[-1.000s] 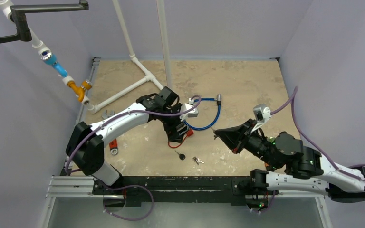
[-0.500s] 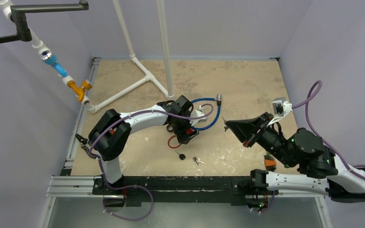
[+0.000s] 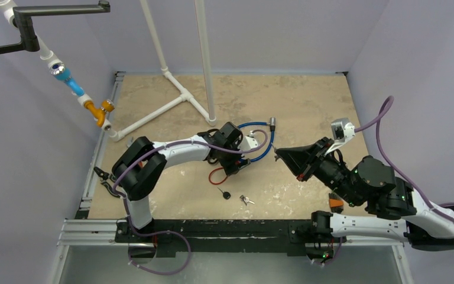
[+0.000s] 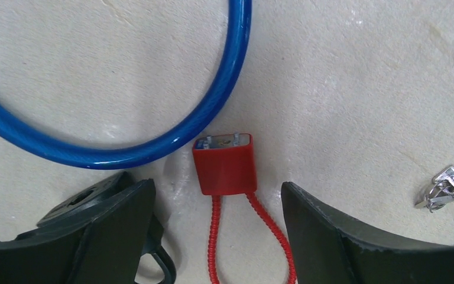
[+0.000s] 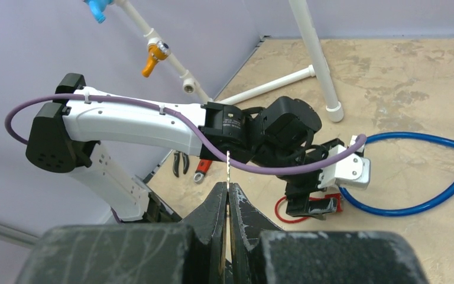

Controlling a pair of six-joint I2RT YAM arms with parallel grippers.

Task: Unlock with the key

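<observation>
The red lock (image 4: 224,163) lay flat just beside the blue cable (image 4: 201,121). The left claw (image 4: 216,188) stood open astride the lock, touching nothing. Right of the lock, the right claw (image 5: 229,195) was pinched shut on a thin key (image 5: 228,168). The lock looked light and slick, its cord (image 4: 213,248) floppy; it seemed best gripped across the hard body.

Pale lavender walls (image 3: 272,29) rise behind and on both sides of the white upright pipe (image 3: 205,59). It stands on a mottled beige tabletop (image 3: 307,100) under soft, even light.
</observation>
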